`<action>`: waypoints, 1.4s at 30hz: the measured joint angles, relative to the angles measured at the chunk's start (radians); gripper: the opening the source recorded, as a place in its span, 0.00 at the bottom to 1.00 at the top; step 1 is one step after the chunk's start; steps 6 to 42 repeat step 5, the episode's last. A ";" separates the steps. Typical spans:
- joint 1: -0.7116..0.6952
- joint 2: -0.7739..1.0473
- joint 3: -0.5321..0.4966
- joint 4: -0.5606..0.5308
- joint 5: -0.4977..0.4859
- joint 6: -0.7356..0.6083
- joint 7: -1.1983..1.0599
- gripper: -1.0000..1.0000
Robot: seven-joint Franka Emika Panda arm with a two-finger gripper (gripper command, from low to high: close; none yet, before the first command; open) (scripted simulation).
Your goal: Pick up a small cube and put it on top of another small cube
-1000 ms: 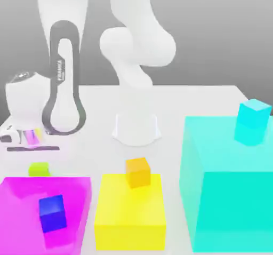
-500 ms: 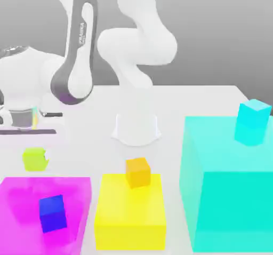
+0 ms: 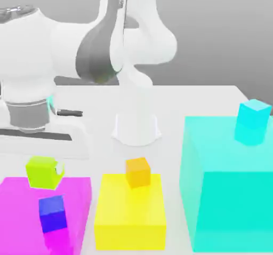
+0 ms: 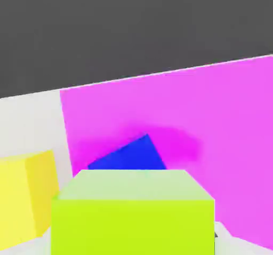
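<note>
Lime cube (image 3: 42,172) rides clamped in your gripper (image 3: 53,169), above the magenta block (image 3: 74,195); the dark blue cube (image 3: 53,214) lies just below and ahead. Carry forward, then lower squarely onto it.

Lime small cube (image 3: 43,173) hangs above the magenta block's (image 3: 74,195) far edge, at exterior view's left, w/ the white arm (image 3: 64,62) reaching over it; gripper fingers clamped on the cube; dark blue cube (image 3: 53,214) sits on the magenta block, just in front of and below the lime one; orange cube (image 3: 138,172) on yellow block (image 3: 130,216), centre; small cyan cube (image 3: 253,121) on big cyan block (image 3: 229,190), right; white table (image 3: 176,104) underneath.
</note>
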 joint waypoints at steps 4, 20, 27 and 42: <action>-0.010 0.058 0.011 -0.008 0.039 0.062 -0.024 1.00; -0.010 0.058 0.011 -0.008 0.039 0.062 -0.024 1.00; -0.010 0.058 0.011 -0.008 0.039 0.062 -0.024 1.00; -0.010 0.058 0.011 -0.008 0.039 0.062 -0.024 1.00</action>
